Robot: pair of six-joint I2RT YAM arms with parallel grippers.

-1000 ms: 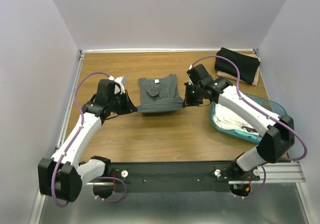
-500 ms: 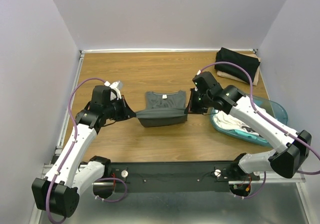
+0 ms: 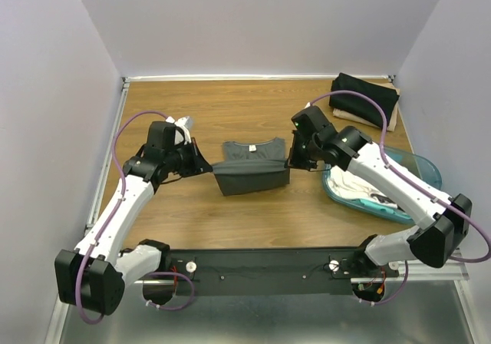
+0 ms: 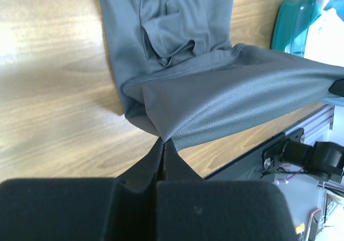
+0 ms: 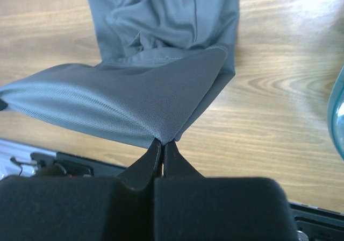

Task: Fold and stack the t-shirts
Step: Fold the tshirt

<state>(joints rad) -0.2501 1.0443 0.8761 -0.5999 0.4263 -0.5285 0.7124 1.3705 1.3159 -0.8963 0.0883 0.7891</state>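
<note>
A dark grey t-shirt (image 3: pixel 252 167) lies at the table's middle, its near hem lifted and stretched taut between both grippers, its collar end flat on the wood. My left gripper (image 3: pixel 205 169) is shut on the shirt's left corner (image 4: pixel 161 136). My right gripper (image 3: pixel 290 162) is shut on its right corner (image 5: pixel 166 136). A black t-shirt (image 3: pixel 363 97) lies folded at the far right on a tan sheet. White t-shirts (image 3: pixel 354 184) fill the teal tub (image 3: pixel 420 169).
The teal tub stands at the right, close under my right arm, and shows in the left wrist view (image 4: pixel 290 20). The black rail (image 3: pixel 261 263) runs along the near edge. Walls close the table on three sides.
Both grippers dipped toward the near edge with the grey shirt's hem, then moved back away a little. The shirt now shows shorter, its lifted half hanging over the flat half.
</note>
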